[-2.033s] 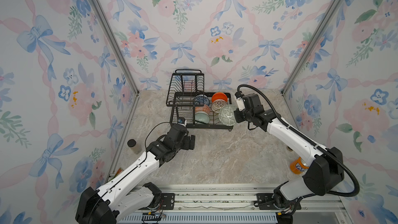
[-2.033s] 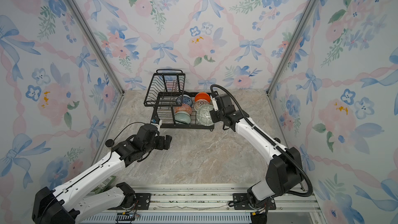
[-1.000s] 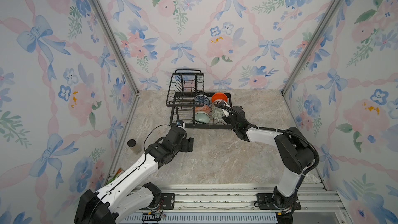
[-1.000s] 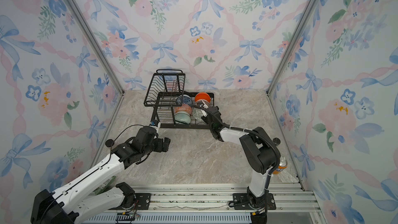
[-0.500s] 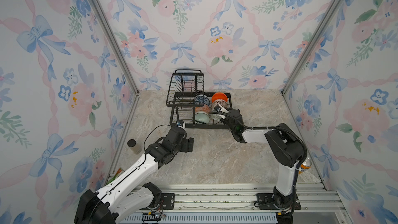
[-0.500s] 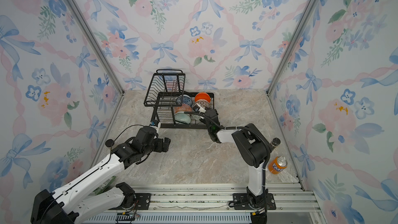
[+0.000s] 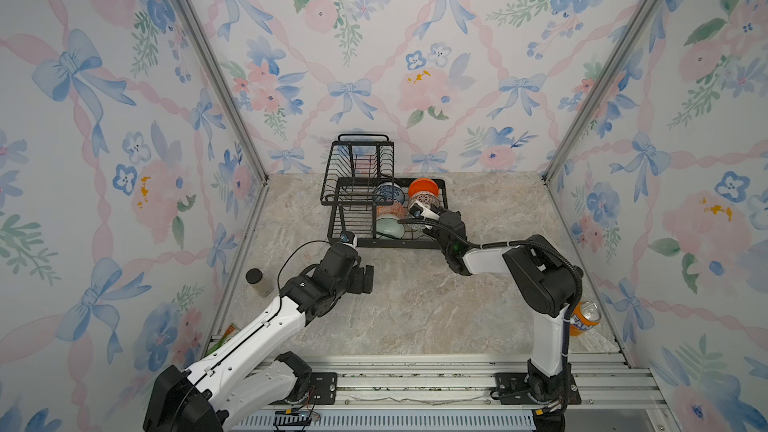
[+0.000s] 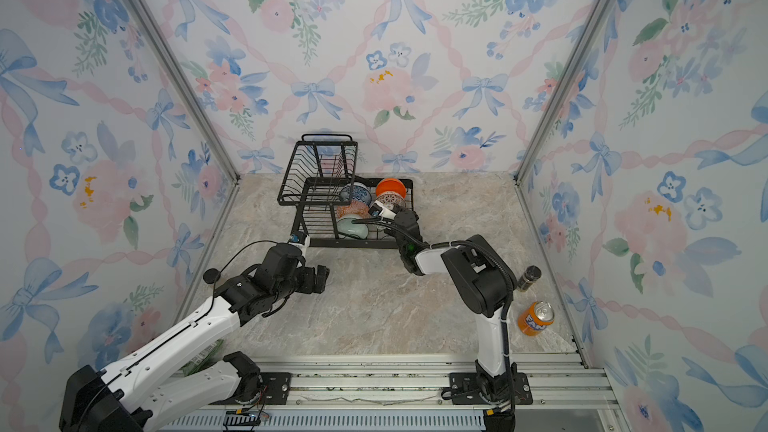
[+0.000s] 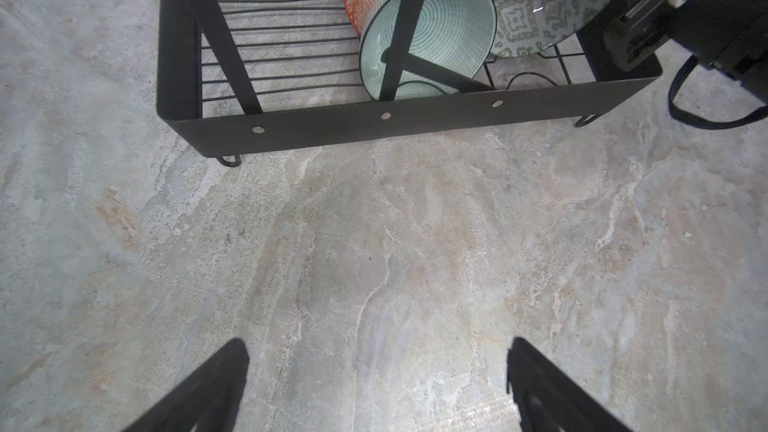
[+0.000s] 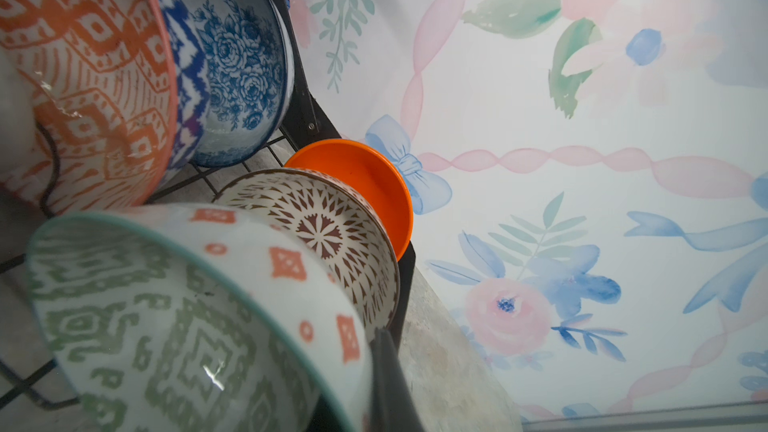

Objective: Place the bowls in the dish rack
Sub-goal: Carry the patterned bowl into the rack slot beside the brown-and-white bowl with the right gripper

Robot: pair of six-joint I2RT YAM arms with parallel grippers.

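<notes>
left claw (image 9: 377, 344): wide, low over counter (image 9: 374, 243) | right claw (image 10: 380, 363): elbow-bent into dish rack (image 9: 374, 126), pinching grey-green bowl (image 10: 166, 326) rim

Marbled stone-look tabletop (image 7: 415, 317). Black wire dish rack (image 7: 386, 243) stands at far centre. Small dark-lidded jar (image 7: 257, 280) sits by the left wall, orange soda can (image 7: 584, 317) at near right.

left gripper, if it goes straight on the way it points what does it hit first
Most likely the bare table right ahead of the open left gripper, which seems tilted down. If it runs flatter than it looks, the front wall of the dish rack comes first.
</notes>
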